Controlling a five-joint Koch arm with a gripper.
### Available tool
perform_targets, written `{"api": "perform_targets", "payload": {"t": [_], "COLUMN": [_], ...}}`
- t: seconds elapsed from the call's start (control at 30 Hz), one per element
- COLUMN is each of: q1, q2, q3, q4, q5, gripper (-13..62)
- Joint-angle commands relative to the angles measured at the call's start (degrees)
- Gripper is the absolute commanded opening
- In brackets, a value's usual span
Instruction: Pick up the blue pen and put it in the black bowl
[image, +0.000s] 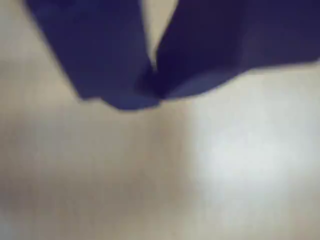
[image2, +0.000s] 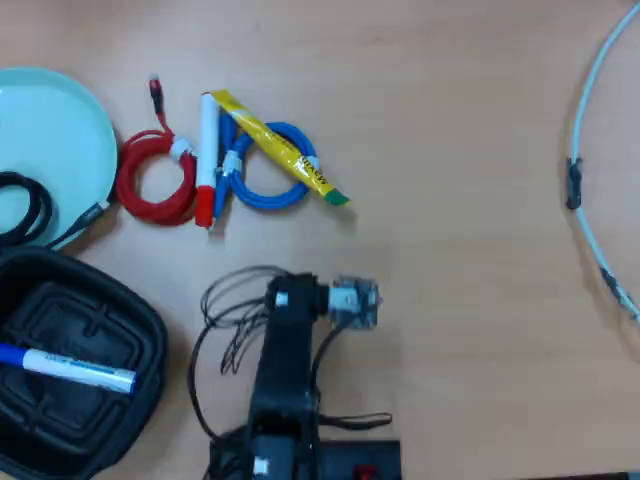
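Blue pen (image2: 68, 367) lying inside black bowl (image2: 140, 310) at lower left of overhead view, resting on the ridged bottom. Long axis near horizontal, slightly tilted; blue end toward the left edge, other end toward the bowl's right wall. Well apart from the fingers (image: 115, 75); nothing between them. Wrist view, blurred: two dark blue fingers meeting at their tips above bare bench (image: 225, 175), closed on nothing. Arm (image2: 285, 370) folded at bottom centre of overhead view. Red-capped white marker (image2: 207, 160), yellow tube (image2: 280, 150), red cable (image2: 155, 180) and blue cable (image2: 265, 170) clustered above; teal plate (image2: 60, 130) upper left.
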Motion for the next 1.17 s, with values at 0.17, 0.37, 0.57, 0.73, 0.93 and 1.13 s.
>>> {"api": "perform_targets", "payload": {"t": [0.17,0.37,0.57,0.73,0.93,1.13], "q1": [6.42,10.9,11.43,11.51,11.34,11.34], "q2": [3.69,4.13,4.04,4.04,4.13,4.22], "q3": [8.53,16.61,28.48,34.54,36.3,36.3], "q4": [-21.71,-30.85,-45.26,-52.47,-53.35,-53.35], "q5": [-0.26,-0.44,-0.97,-0.97,-0.35,-0.35], "gripper": [-8.0,-8.0,-8.0,-8.0,-8.1,-8.0]}}
